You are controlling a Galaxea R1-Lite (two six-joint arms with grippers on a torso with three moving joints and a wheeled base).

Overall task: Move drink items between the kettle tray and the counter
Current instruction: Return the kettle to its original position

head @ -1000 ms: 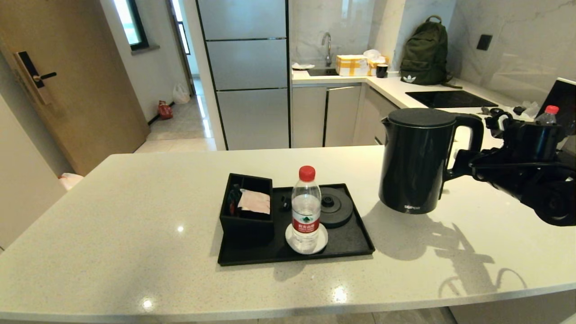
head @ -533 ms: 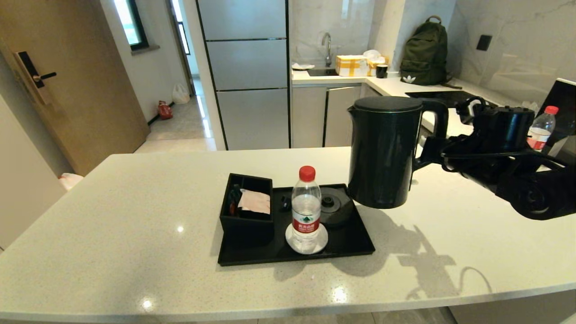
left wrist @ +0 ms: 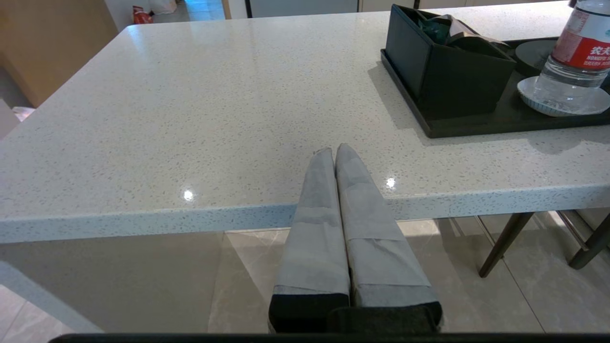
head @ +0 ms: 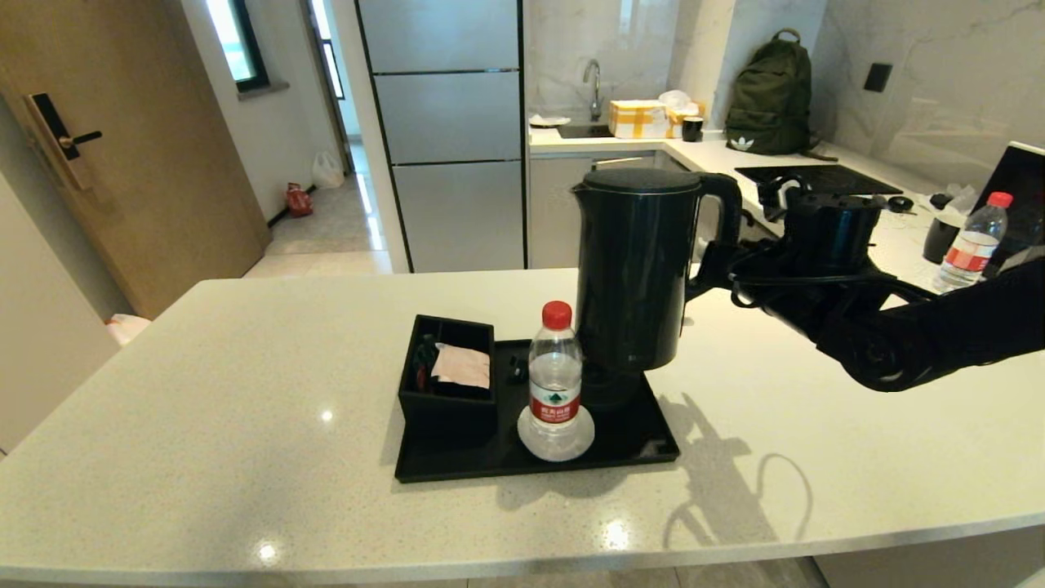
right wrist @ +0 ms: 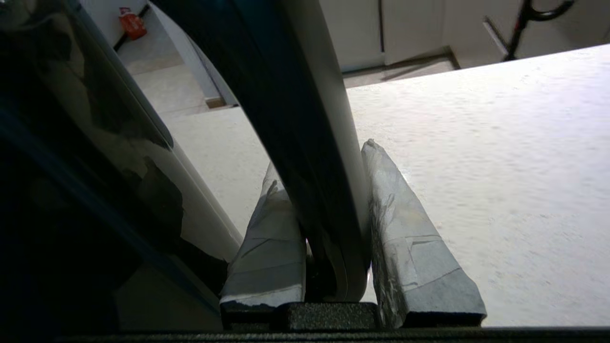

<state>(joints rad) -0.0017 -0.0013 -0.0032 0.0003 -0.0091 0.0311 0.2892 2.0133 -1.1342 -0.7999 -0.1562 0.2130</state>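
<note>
The tall black kettle (head: 633,269) hangs upright over the back right of the black tray (head: 645,437), covering most of the round base (head: 608,394); I cannot tell if it touches the base. My right gripper (head: 718,257) is shut on the kettle's loop handle (right wrist: 310,143), one finger on each side. The red-capped water bottle (head: 555,380) stands on the white coaster (head: 531,437), just left of the kettle. The sachet box (head: 447,384) fills the tray's left end. My left gripper (left wrist: 333,150) is shut and empty at the near edge of the counter (left wrist: 190,119), left of the tray.
A second bottle (head: 971,241), a dark cup (head: 939,237) and a laptop (head: 1024,188) stand on the far right worktop. Behind are a hob (head: 816,178) and a green backpack (head: 771,94). Chair legs (left wrist: 505,238) show under the counter.
My right arm has carried the kettle leftward, from the counter right of the tray to over the round base. Bottle, box and tray have not moved.
</note>
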